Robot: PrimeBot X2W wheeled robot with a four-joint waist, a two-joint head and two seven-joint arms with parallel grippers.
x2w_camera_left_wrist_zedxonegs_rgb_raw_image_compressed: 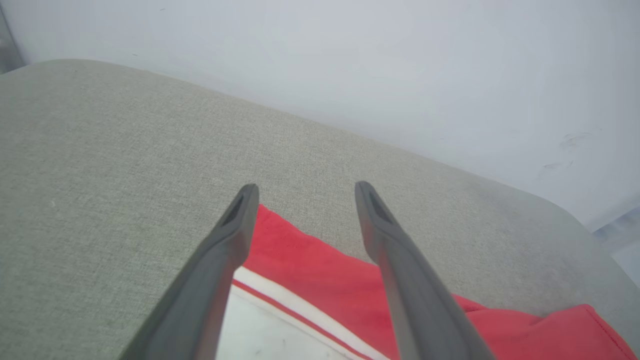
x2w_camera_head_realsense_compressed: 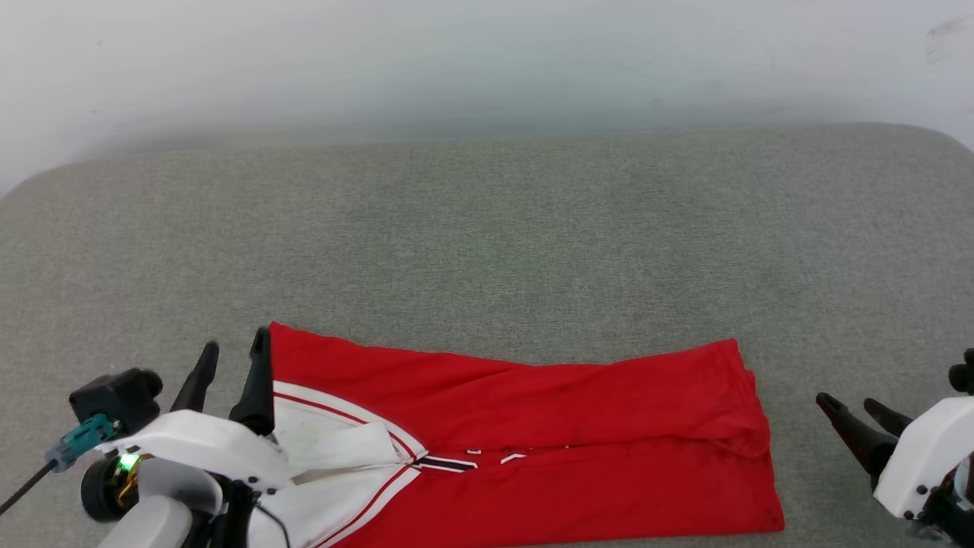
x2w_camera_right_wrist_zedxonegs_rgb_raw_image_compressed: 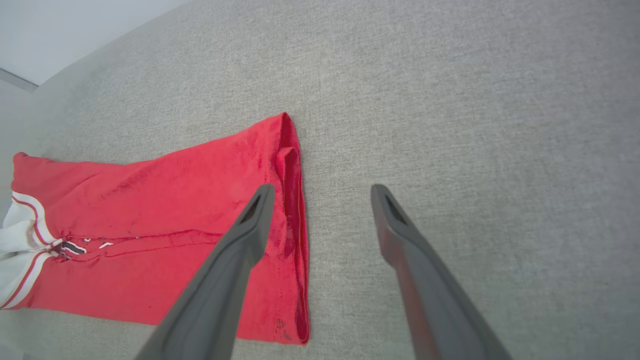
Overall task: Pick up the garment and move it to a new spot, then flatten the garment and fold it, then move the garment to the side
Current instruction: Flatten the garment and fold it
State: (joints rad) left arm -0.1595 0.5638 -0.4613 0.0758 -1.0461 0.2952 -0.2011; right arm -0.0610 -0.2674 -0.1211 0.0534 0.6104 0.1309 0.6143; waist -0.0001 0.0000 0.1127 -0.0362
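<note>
shirt (x2w_camera_head_realsense_compressed: 533, 426): lying folded lengthwise on surface (x2w_camera_head_realsense_compressed: 487, 228)
left end effector (x2w_camera_head_realsense_compressed: 235, 342): hovering wide open, empty, over shirt's sleeve end
right end effector (x2w_camera_head_realsense_compressed: 848, 402): hovering wide open, empty, beside shirt's hem
handling: likely flopping limp, light; pinching both end corners looks best

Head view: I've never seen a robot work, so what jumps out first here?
A bright red garment with white sleeves lies folded into a long band on the grey fabric surface, low in the view. Dark two-fingered tools flank it, both open: the left tool at its sleeve end, the right tool clear of its other end.
</note>
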